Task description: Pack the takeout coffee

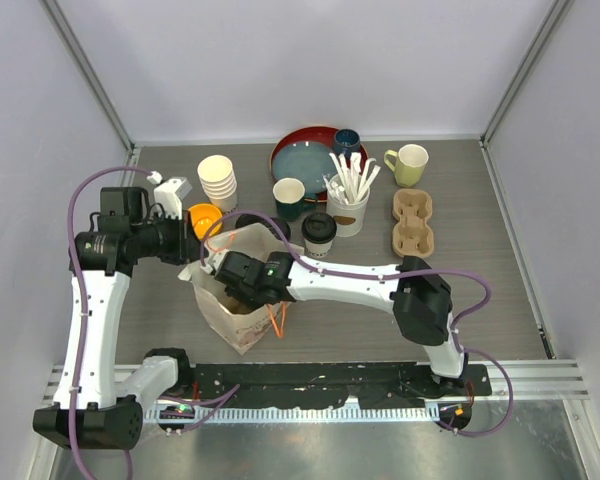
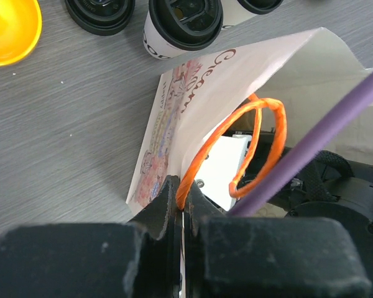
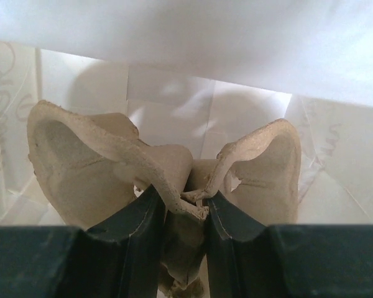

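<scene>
At least two takeout coffee cups (image 1: pixel 319 232), cream with black lids, stand behind the white paper bag (image 1: pixel 230 315). In the left wrist view one is the lidded cup (image 2: pixel 185 22) just past the bag (image 2: pixel 236 68), with another black lid (image 2: pixel 99 12) to its left. My left gripper (image 2: pixel 181 198) is shut on the bag's orange handle (image 2: pixel 261 105) at the bag's left rim. Inside the bag, my right gripper (image 3: pixel 183 202) is shut on the middle ridge of a brown pulp cup carrier (image 3: pixel 81 167). From above, the right gripper (image 1: pixel 242 290) reaches into the bag's mouth.
Behind the bag stand an orange bowl (image 1: pixel 204 218), a stack of paper cups (image 1: pixel 218 180), a dark mug (image 1: pixel 289 197), a red plate (image 1: pixel 292 150), a cup of stirrers (image 1: pixel 348 200), a yellow-green mug (image 1: pixel 410 163) and spare pulp carriers (image 1: pixel 412 222).
</scene>
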Controlling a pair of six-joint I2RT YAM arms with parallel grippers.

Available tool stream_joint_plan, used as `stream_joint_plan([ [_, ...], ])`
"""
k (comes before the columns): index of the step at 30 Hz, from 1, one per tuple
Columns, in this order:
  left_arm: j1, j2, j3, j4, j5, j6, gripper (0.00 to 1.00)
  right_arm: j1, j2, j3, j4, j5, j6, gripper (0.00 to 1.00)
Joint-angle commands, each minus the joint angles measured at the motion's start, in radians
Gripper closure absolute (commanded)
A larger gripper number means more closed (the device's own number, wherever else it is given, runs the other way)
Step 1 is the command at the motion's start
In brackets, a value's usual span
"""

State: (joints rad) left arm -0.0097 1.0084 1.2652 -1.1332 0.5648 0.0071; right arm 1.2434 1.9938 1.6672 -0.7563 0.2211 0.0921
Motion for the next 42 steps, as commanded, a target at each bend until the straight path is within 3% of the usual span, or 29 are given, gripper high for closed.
stream_joint_plan([
  [1,-0.015,-0.037,0.019,0.003,0.152,-0.036,1.00,-0.007,0.109,-0.018,-0.003,-0.026,0.070,0.93],
  [7,-0.013,-0.040,0.040,-0.014,0.158,-0.019,1.00,-0.007,0.105,-0.024,0.025,-0.037,0.066,0.54],
  [13,-0.015,-0.039,0.020,-0.037,0.130,0.016,1.00,-0.007,0.057,0.051,0.029,-0.031,0.023,0.32],
  [19,-0.015,-0.036,0.022,-0.054,0.070,0.047,1.00,-0.007,-0.055,0.045,0.144,-0.003,-0.020,0.19],
  [24,-0.015,-0.030,0.019,-0.062,0.053,0.059,1.00,-0.007,-0.153,-0.030,0.297,0.001,-0.068,0.14],
  [42,-0.015,-0.031,0.020,-0.076,0.017,0.077,1.00,-0.055,-0.294,-0.115,0.506,-0.085,-0.028,0.10],
])
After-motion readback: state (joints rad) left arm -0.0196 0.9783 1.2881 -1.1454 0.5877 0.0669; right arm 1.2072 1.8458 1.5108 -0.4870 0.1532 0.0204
